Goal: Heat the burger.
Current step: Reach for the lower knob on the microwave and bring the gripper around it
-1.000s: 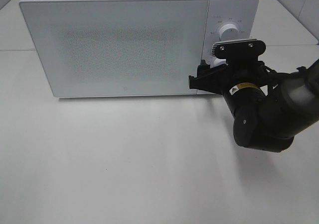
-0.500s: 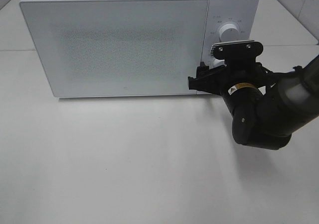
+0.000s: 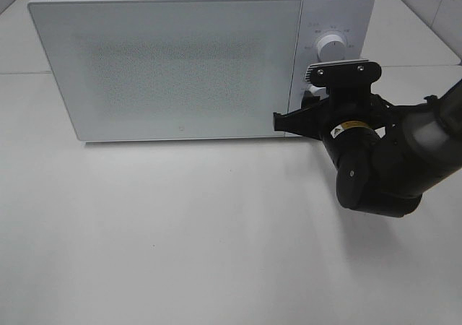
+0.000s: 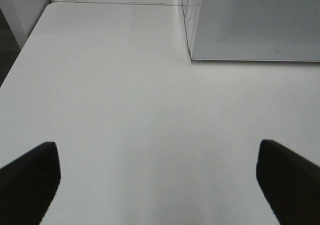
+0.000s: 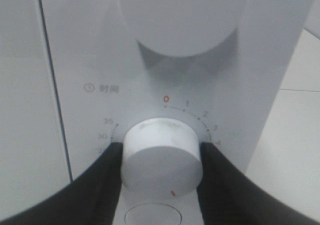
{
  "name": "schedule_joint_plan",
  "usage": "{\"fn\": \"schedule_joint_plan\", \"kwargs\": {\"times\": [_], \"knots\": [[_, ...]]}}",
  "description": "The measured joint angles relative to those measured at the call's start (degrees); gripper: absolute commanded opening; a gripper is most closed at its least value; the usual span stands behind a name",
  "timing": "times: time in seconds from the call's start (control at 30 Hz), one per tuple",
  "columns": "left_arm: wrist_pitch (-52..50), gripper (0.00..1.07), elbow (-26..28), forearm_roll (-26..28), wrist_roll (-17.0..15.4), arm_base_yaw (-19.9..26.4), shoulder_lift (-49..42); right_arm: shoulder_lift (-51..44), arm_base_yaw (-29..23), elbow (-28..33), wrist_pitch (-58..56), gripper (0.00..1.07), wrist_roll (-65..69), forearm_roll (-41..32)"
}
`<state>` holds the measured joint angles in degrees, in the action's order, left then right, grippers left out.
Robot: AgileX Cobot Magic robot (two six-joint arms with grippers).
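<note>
The burger is not in view. The white microwave [image 3: 173,65] stands at the back of the table with its door shut. My right gripper [image 3: 312,100] is at the control panel, shut on the lower timer knob [image 5: 162,155], with a black finger [image 5: 100,180] on each side of it. The knob's red mark [image 5: 172,192] points down, away from the 0 on the dial. The upper knob [image 3: 332,47] is free. My left gripper [image 4: 157,180] is open and empty over the bare table, left of the microwave; it is out of the exterior high view.
A round button [image 5: 152,216] sits under the timer knob. The white table [image 3: 180,231] stretches in front of the microwave. My right arm [image 3: 390,166] lies over the table's right side. A table edge shows in the left wrist view [image 4: 25,50].
My right gripper has closed on the timer knob and its camera bracket has shifted a little lower. The microwave has not moved.
</note>
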<state>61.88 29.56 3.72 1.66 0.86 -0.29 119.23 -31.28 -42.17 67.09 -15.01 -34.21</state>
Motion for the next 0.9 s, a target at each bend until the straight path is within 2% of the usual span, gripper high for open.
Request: {"fn": "schedule_joint_plan", "kwargs": {"times": [0.13, 0.47, 0.53, 0.57, 0.6, 0.63, 0.7, 0.73, 0.77, 0.83, 0.9], "knots": [[0.0, 1.0, 0.0, 0.0, 0.0, 0.0, 0.0, 0.0, 0.0, 0.0, 0.0, 0.11, -0.29, -0.06], [0.0, 1.0, 0.0, 0.0, 0.0, 0.0, 0.0, 0.0, -0.06, 0.0, 0.0, 0.09, 3.15, 0.06], [0.0, 1.0, 0.0, 0.0, 0.0, 0.0, 0.0, 0.0, -0.06, 0.0, 0.0, 0.09, 12.49, 0.57], [0.0, 1.0, 0.0, 0.0, 0.0, 0.0, 0.0, 0.0, -0.06, 0.0, 0.0, 0.09, 12.49, 0.57], [0.0, 1.0, 0.0, 0.0, 0.0, 0.0, 0.0, 0.0, -0.06, 0.0, 0.0, 0.08, 21.77, 0.74], [0.0, 1.0, 0.0, 0.0, 0.0, 0.0, 0.0, 0.0, -0.06, 0.0, 0.0, 0.08, 21.77, 0.74], [0.0, 1.0, 0.0, 0.0, 0.0, 0.0, 0.0, 0.0, -0.11, 0.0, -0.06, 0.06, 36.33, 1.03], [0.0, 1.0, 0.0, 0.0, 0.0, 0.0, 0.0, 0.0, -0.11, 0.0, -0.06, 0.06, 36.33, 1.03], [0.0, 1.0, 0.0, 0.0, 0.0, 0.0, 0.0, 0.0, -0.17, 0.06, 0.0, 0.05, 47.44, 0.97], [0.0, 1.0, 0.0, 0.0, 0.0, 0.0, 0.0, 0.0, -0.23, 0.06, 0.11, 0.05, 51.91, 0.92], [0.0, 1.0, 0.0, 0.0, 0.0, 0.0, 0.0, 0.0, -0.52, 0.06, 0.52, 0.04, 66.35, 0.29]]}}
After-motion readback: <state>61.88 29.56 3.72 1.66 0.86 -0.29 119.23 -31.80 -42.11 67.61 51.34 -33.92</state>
